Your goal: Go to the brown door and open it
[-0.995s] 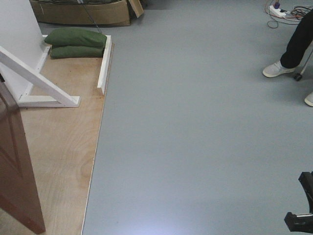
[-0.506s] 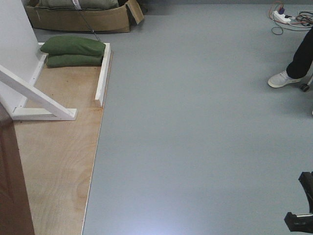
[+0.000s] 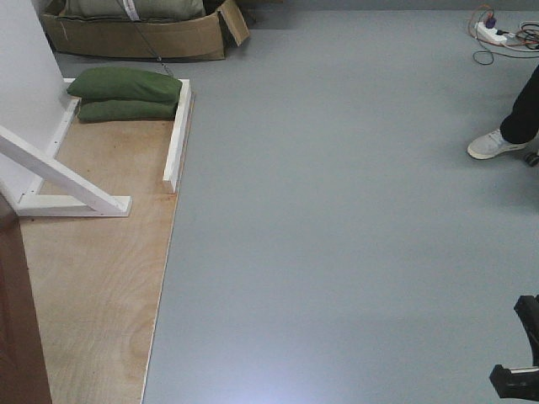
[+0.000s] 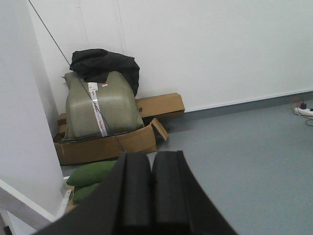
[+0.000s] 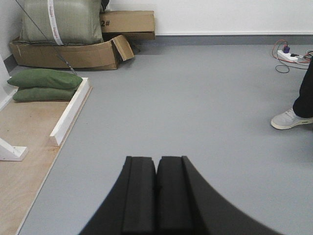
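The left gripper [image 4: 150, 193] and right gripper [image 5: 156, 193] are both pinched closed, empty. The brown door [image 3: 15, 328] is just a sliver at far lower left, handle unseen; it looks heavy and rigid, so I'd take the handle.

Left gripper [image 4: 150, 191]: black pads [image 4: 136, 186] pressed flat together, no gap between them, holding nothing; wrist aims forward, roughly level. Right gripper [image 5: 156, 193]: same pose, pads [image 5: 172, 188] meeting along thin central seam, holding nothing; wrist aims forward, tilted slightly down. Front view: black arm segment [image 3: 518, 358] at lower right corner, mostly cropped; which arm cannot be told.
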Motion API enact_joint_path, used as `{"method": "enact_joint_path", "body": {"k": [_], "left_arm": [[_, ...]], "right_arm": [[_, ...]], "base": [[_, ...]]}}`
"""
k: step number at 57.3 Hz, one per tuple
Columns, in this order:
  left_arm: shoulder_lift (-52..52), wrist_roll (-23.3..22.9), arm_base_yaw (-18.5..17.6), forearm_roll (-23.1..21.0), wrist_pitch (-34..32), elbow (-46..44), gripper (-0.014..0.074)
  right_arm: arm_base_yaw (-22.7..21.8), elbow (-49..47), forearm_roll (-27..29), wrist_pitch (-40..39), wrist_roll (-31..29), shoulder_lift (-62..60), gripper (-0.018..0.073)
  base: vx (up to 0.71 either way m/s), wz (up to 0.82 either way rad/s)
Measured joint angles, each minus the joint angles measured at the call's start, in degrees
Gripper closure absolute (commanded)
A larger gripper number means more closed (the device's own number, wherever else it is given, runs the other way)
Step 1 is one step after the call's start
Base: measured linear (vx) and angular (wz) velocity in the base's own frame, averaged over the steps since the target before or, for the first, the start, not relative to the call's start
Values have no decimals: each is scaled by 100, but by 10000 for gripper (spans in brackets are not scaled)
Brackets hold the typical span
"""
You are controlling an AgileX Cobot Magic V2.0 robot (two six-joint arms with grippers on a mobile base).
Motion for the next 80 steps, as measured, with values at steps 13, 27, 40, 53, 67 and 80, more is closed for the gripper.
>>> {"method": "enact_joint_path", "body": {"k": [13, 27, 40, 53, 67, 80], "left_arm": [[0, 0, 0, 0, 0, 0, 561], [0, 0, 0, 0, 0, 0, 561], [0, 0, 0, 0, 0, 0, 561], [0, 0, 0, 0, 0, 0, 561], [0, 0, 0, 0, 0, 0, 561], [0, 0, 0, 0, -30, 0, 561]], "right_arm": [[0, 0, 0, 0, 0, 0, 559], [0, 0, 0, 0, 0, 0, 559], [0, 0, 0, 0, 0, 0, 559], [0, 0, 0, 0, 0, 0, 559], [0, 0, 0, 0, 0, 0, 559], [0, 0, 0, 0, 0, 0, 559]], "base": [[3, 1], [0, 0], [0, 0], [0, 0], [0, 0], [0, 0]]}}
